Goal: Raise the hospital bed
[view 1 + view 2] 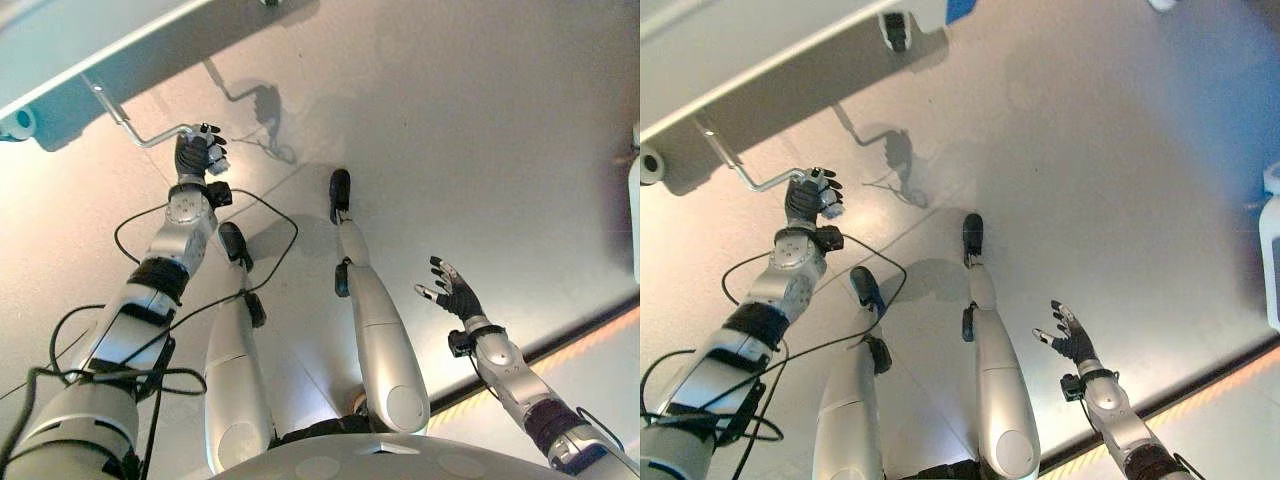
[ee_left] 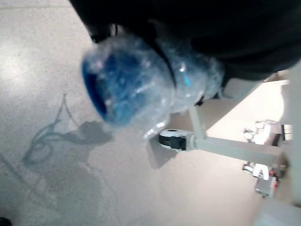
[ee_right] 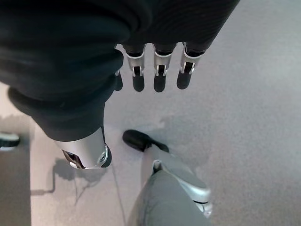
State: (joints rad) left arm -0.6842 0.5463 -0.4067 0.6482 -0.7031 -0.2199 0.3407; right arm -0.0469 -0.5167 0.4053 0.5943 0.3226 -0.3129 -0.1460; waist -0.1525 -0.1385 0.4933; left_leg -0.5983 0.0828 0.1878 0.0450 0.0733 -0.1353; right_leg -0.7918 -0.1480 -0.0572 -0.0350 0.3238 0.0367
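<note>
Pale grey floor [image 1: 480,130] underfoot, glossy, with one orange-lit strip [image 1: 560,360] running along its near right edge; up at the far left hangs the hospital bed [image 1: 90,50], its pale frame slanting across the corner of the head views; one round castor [image 1: 18,122] sits under that frame at the far left, and in the left wrist view one small black castor [image 2: 171,140] shows at the foot of a white frame leg; one metal crank handle [image 1: 135,128] pokes out from beneath the bed, a bent silver rod with a single offset grip end; and there's the left robot hand [image 1: 200,152] right on it, fingers curled round the grip end of the crank, arm stretched up from the lower left; in the left wrist view the grip shows as a blue knob [image 2: 124,87] wrapped in clear film, pressed close against the dark cover of that hand; over on the right, the right robot hand [image 1: 455,292] hangs low above the floor, well apart from the bed, fingers spread and straight, holding nothing; its own wrist view confirms it, dark-tipped fingers [image 3: 160,75] in a straight row over bare floor; one white object [image 1: 633,200] stands at the far right edge, too cut off to tell what it is.
</note>
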